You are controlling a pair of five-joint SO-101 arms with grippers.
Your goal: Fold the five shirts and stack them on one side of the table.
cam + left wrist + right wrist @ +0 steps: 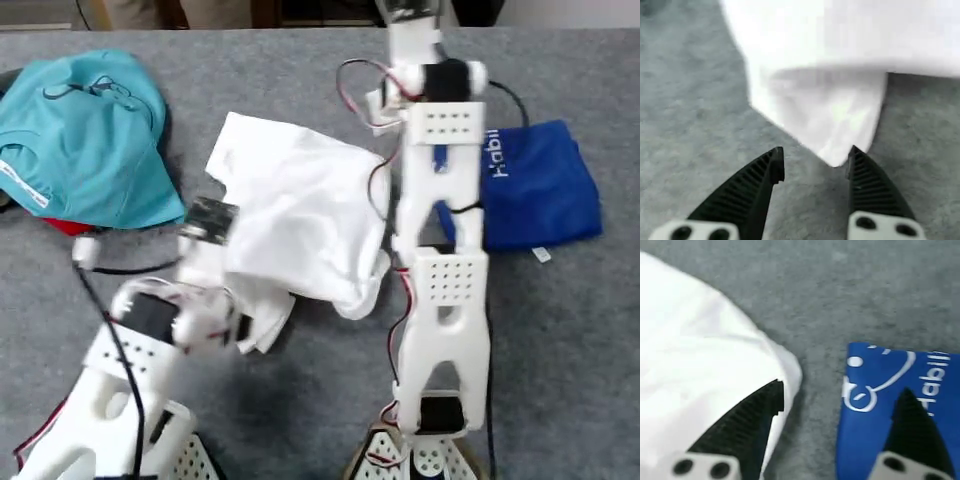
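With left end effector (816, 151) and right end effector (841, 388) spread apart, we'd pinch the limp white shirt (300, 215) at its seven-o'clock edge.

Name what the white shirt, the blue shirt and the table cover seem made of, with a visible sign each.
White shirt: soft matte fabric, perhaps cotton; it creases limply.
Blue shirt: similar matte fabric, folded flat, white print.
Table cover: grey, felt-like; fuzzy mottled surface.
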